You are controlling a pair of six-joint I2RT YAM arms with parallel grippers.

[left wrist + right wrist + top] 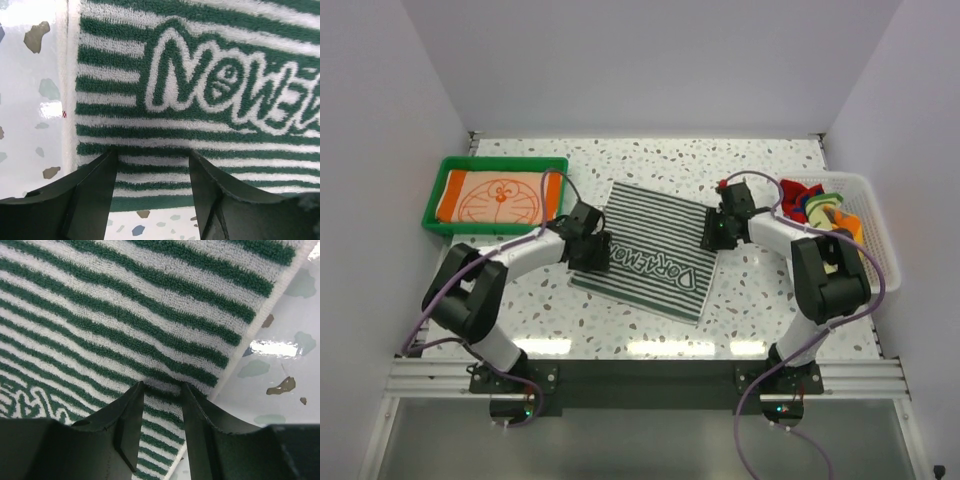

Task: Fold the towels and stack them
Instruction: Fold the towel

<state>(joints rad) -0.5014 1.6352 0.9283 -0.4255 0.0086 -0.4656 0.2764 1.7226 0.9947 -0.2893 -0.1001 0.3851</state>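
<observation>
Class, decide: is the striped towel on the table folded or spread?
Spread: the striped towel lies flat as one open sheet, no doubled layers visible.

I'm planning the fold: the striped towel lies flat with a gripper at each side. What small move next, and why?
Probably close the right gripper on the striped towel: its jaws stand apart near the hem, and the left gripper sits at the opposite edge.

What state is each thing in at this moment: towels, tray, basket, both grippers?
striped towel: spread flat on the table, unfolded.
orange towel: folded, lying in the green tray.
cloths: crumpled, unfolded, in the white basket.
left gripper: open, over the striped towel near its left edge.
right gripper: jaws narrowly apart at its right edge; grip unclear.
</observation>
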